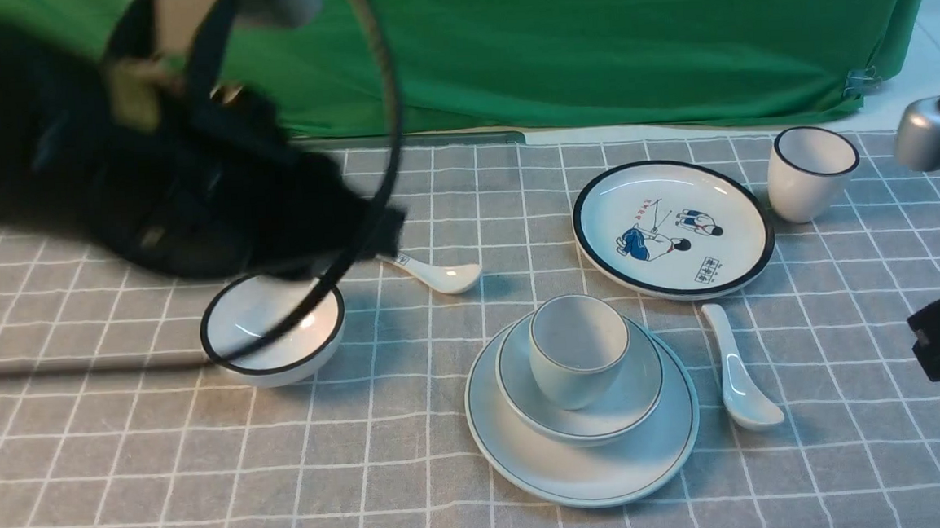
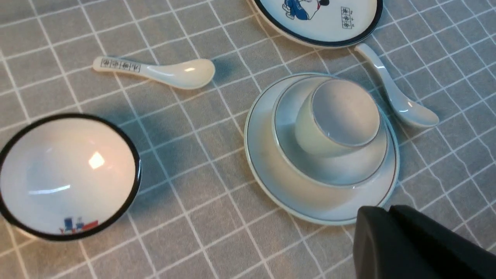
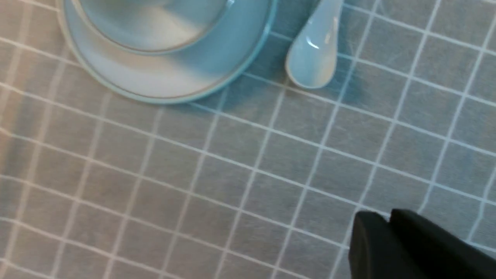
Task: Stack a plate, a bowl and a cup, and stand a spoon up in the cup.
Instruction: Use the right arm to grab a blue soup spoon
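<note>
Spoon [image 1: 736, 370] flat beside plate [image 1: 581, 479], handle away from robot, left claw [image 2: 387, 212] pressed together, right claw [image 3: 388, 216] unclear

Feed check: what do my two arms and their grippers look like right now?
The left gripper and right gripper have matte black, blunt, unmarked fingers. The left arm is bulky and black, blurred, with a thick black cable looping off it. The right arm shows a rounded silver-grey link and black parts.
</note>
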Tool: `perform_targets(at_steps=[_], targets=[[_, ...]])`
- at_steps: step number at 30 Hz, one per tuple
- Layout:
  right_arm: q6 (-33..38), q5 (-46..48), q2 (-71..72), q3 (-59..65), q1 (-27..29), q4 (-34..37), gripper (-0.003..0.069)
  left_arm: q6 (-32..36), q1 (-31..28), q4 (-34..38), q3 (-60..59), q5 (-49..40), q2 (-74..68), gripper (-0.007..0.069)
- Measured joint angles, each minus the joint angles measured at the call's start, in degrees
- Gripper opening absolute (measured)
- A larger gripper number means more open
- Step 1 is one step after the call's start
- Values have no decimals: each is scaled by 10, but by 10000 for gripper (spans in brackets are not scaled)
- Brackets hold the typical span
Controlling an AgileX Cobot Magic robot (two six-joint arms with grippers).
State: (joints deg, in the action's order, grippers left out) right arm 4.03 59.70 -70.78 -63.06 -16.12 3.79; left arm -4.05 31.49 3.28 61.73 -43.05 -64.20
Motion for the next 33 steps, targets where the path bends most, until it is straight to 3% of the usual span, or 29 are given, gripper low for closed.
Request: perform_targets(at_steps=[5,8,9,13,33], targets=[[-13,-1,-43,-17,0,-24,244,-18,0,0,-111,45,96,8],[-24,-13,-75,-38,0,-51,383,-32,0,0,-172,62,147,8],[-44,-16,-98,-51,0,-65,468,-38,0,0,-212,73,184,8],[-77,-16,-151,-76,0,-89,567,-50,0,0,-263,79,238,8],[-111,-110,-399,-201,0,-67,578,-67,0,26,-296,54,291,8]])
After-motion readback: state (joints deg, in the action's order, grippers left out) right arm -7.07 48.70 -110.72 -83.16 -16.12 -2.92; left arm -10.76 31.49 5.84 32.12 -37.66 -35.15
